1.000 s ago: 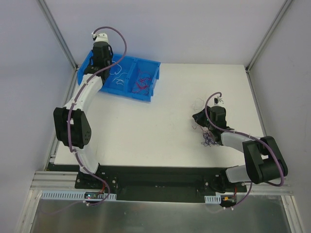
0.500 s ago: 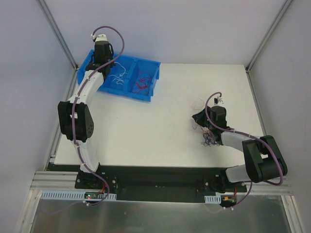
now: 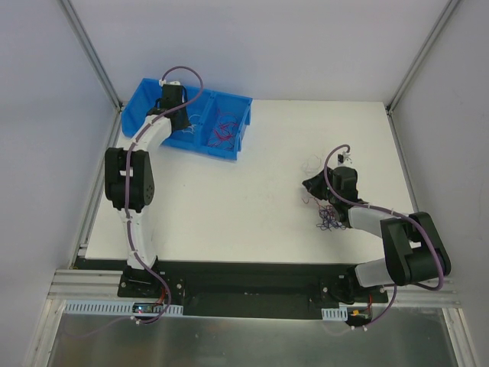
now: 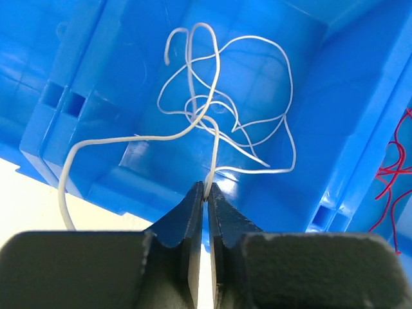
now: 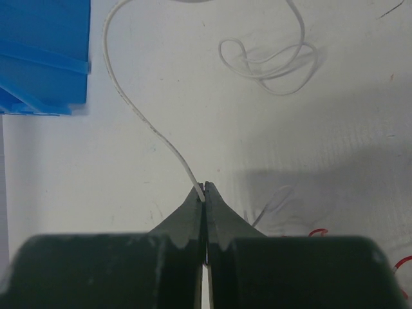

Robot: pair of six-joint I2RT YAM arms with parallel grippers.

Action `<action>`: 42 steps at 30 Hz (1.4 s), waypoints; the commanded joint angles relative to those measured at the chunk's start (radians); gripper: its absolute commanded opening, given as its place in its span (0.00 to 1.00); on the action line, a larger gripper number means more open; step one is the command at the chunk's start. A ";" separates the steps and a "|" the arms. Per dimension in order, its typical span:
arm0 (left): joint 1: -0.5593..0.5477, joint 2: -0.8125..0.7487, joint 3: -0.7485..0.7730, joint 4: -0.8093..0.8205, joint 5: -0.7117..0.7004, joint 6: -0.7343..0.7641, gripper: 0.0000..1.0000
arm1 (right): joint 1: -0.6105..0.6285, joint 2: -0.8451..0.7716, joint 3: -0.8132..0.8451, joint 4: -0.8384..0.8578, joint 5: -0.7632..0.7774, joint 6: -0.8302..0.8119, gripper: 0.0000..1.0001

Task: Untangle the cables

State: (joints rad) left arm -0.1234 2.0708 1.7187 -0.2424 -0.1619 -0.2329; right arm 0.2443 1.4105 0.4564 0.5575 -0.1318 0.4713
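The tangled cables (image 3: 328, 218), a small purple and red bunch, lie on the white table beside my right forearm, with white strands (image 3: 311, 162) just beyond. My right gripper (image 5: 205, 192) is low over the table, shut on the end of one white cable (image 5: 138, 112) that curves away to the left. A looped white cable (image 5: 273, 64) lies farther off. My left gripper (image 4: 206, 190) hangs over the blue bin (image 3: 206, 147), shut on a white cable (image 4: 212, 145) that rises from the curly white bundle (image 4: 244, 96) in the bin's middle compartment. Red cables (image 3: 224, 126) fill the compartment to its right.
The blue bin (image 4: 360, 96) stands at the table's back left corner, and its corner (image 5: 38, 58) shows in the right wrist view. Grey walls and metal frame posts (image 3: 88, 46) close in the table on three sides.
My left arm has swung right and nearer over the bin, still holding the white cable. The right arm has stayed where it was.
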 commanded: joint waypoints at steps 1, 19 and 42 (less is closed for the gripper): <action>0.002 -0.050 0.015 -0.032 0.021 0.014 0.12 | -0.008 -0.004 0.016 0.079 -0.019 0.010 0.01; 0.002 -0.384 -0.124 -0.004 0.251 0.018 0.67 | -0.002 -0.038 -0.027 0.139 -0.019 0.007 0.01; 0.177 -0.523 -0.413 0.091 0.564 -0.190 0.76 | -0.002 0.024 0.002 0.167 -0.075 0.015 0.01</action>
State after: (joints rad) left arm 0.0486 1.7294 1.4441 -0.2474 0.6434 -0.4332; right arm 0.2420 1.4223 0.4309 0.6697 -0.1829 0.4820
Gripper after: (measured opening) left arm 0.774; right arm 0.009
